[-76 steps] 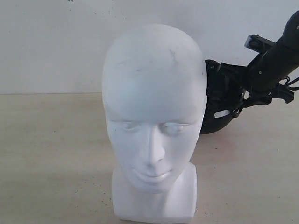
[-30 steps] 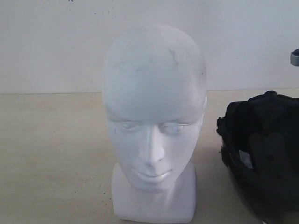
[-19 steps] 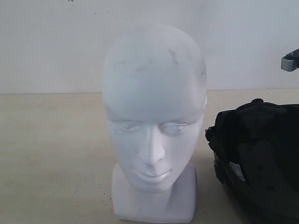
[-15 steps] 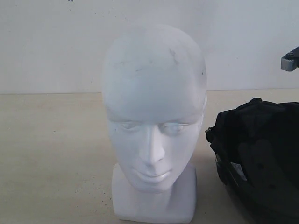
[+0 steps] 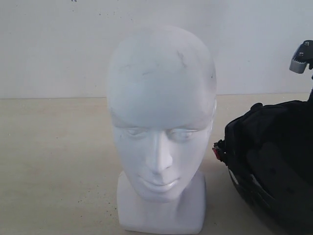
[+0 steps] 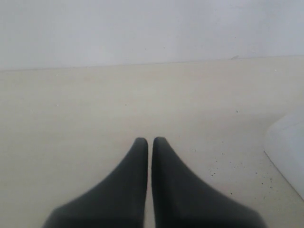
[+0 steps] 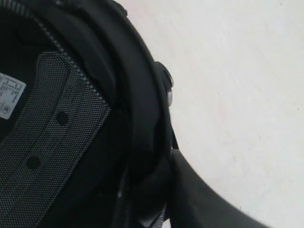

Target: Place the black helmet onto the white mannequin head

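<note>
Clearance matters most now: the matte black padded helmet (image 5: 274,166) hangs just beside the smooth white mannequin head (image 5: 161,112), below its crown, with its opening not yet facing down. Right gripper (image 7: 164,190) is clamped on its rim; it should rise above the crown, turn, then lower squarely. Left gripper (image 6: 149,142) idles near the head's base, fingers together.

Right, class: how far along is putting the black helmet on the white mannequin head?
Done: the right tool grips the black helmet by its rim. In hand: the helmet is beside the white mannequin head, padded inside facing the camera. Left: raising it over the bare head and lowering it on. The left tool is shut, empty.
</note>
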### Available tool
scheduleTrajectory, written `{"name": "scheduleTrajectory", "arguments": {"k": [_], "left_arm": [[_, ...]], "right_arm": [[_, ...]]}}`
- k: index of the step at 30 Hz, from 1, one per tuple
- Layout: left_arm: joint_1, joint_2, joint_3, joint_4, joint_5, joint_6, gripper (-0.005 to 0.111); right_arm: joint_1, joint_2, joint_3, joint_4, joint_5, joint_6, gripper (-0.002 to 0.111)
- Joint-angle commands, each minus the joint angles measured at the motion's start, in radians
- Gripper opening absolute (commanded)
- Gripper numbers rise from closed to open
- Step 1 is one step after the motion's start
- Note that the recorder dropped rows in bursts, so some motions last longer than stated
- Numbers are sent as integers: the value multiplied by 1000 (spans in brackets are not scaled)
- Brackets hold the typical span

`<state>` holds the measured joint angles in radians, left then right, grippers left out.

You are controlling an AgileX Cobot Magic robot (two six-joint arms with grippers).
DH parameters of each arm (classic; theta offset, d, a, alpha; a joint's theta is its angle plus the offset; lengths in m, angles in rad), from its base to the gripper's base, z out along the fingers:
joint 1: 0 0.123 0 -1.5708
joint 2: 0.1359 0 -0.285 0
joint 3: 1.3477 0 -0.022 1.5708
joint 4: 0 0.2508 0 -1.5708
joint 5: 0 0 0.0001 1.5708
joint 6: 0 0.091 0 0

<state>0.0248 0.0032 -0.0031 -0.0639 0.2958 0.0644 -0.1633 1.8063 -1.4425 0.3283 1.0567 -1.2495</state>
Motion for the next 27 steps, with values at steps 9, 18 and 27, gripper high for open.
{"name": "scheduleTrajectory", "arguments": {"k": [9, 18, 27], "left_arm": [[3, -3, 3, 2, -1, -10, 4], [3, -3, 3, 2, -1, -10, 4], [3, -3, 3, 2, -1, -10, 4]], "right_arm": [[-2, -10, -4, 103, -60, 1, 0], [-2, -10, -4, 104, -64, 15, 0], [-2, -10, -4, 100, -82, 80, 35]]}}
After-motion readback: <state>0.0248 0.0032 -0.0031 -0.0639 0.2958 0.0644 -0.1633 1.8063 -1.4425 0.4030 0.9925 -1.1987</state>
